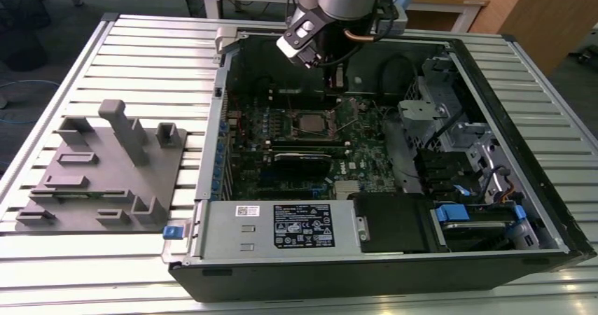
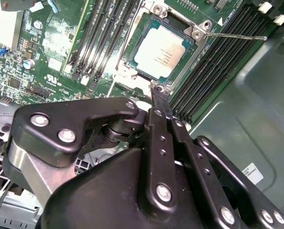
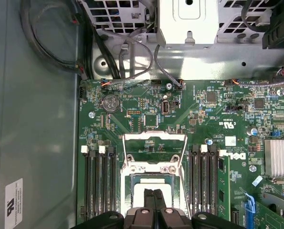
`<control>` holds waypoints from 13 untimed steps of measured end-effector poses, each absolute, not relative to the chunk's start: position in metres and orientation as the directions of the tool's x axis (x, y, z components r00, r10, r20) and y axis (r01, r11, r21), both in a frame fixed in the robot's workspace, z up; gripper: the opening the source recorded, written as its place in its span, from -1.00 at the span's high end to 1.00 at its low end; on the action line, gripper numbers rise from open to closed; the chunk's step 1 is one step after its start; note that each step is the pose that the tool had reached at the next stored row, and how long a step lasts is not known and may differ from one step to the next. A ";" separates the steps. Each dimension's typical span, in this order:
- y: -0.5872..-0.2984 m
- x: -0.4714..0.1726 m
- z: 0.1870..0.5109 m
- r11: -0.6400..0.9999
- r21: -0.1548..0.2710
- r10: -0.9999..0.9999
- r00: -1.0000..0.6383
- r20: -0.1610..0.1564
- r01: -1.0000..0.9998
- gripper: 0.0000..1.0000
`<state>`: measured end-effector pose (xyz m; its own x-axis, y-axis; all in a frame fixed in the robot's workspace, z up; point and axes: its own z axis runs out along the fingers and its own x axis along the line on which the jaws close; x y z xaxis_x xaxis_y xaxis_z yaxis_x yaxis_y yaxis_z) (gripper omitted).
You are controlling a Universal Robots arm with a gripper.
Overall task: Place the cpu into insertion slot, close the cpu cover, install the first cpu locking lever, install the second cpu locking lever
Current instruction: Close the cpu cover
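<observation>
Gripper: the gripper has its two fingers pressed together with nothing between them. Its tip is low at the edge of the socket frame, and I cannot tell whether it touches the metal.
Cpu: the cpu lies flat in the slot, silver top up.
Done: placing the chip looks finished.
Cover: in the first wrist view the cover seems swung up on its hinge beside the chip, not down over it.
Levers: one lever sticks out free over the memory slots, and neither looks latched.
Left: by my reading, the cover and both levers.
Around: the green board sits inside an open computer case.
</observation>
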<state>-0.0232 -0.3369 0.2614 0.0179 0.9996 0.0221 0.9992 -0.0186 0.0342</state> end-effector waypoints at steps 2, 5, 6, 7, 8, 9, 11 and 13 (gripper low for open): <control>-0.337 -0.023 0.261 -0.019 0.034 1.000 0.018 0.022 0.999 0.79; -0.337 -0.023 0.262 -0.019 0.034 1.000 0.018 0.022 0.999 0.79; -0.337 -0.023 0.262 -0.019 0.034 1.000 0.018 0.022 0.999 0.79; -0.337 -0.023 0.262 -0.018 0.034 1.000 0.018 0.022 0.999 0.79; -0.337 -0.022 0.262 -0.019 0.034 1.000 0.018 0.022 0.999 0.79; -0.337 -0.020 0.262 -0.019 0.034 1.000 0.018 0.022 0.999 0.79; -0.337 -0.017 0.262 -0.019 0.034 1.000 0.018 0.022 0.999 0.79; -0.337 -0.012 0.262 -0.019 0.034 1.000 0.018 0.022 0.999 0.79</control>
